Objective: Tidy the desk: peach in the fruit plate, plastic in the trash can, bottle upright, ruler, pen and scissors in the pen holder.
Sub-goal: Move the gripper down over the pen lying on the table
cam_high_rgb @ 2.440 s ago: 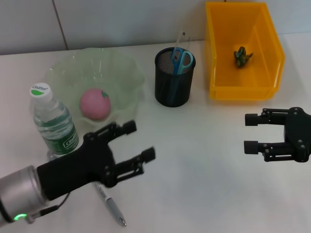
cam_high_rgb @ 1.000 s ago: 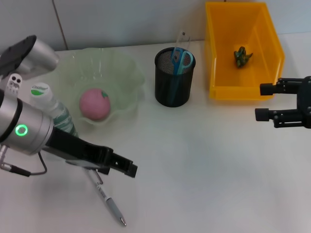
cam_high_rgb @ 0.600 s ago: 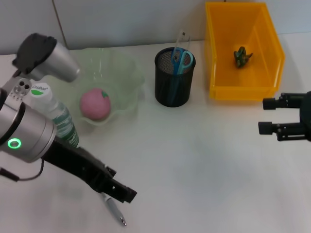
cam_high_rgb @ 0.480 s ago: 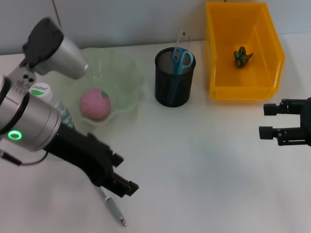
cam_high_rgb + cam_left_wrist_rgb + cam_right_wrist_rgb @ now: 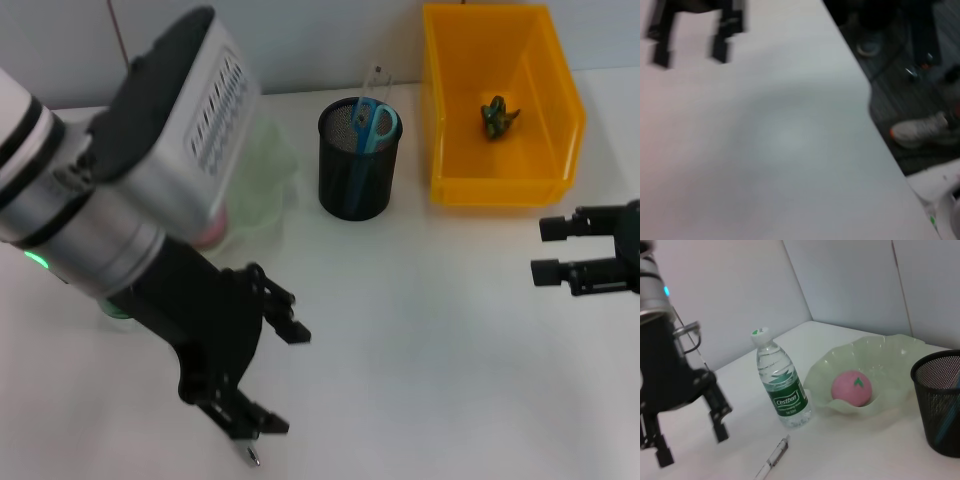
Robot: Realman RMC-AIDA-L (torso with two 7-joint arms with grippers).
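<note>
Pen [image 5: 774,458], slim and silvery, lies flat on the smooth white worktop [image 5: 420,330] just beside the upright clear ribbed bottle [image 5: 781,386]; I see the left claw [image 5: 270,375] above it with fingers spread, its bulky arm hiding most of the wavy pale-green fruit plate [image 5: 875,372] and the pink peach [image 5: 852,387] in head view. Black mesh pen holder [image 5: 358,160] carries blue-handled scissors [image 5: 372,124] and a clear ruler [image 5: 374,78]; orange plastic bin [image 5: 500,110] holds a crumpled green scrap [image 5: 497,116]. Right claw [image 5: 552,250] hovers spread and empty near the bin.

One peach [image 5: 852,387], one bottle [image 5: 782,390], one pen [image 5: 773,458].
</note>
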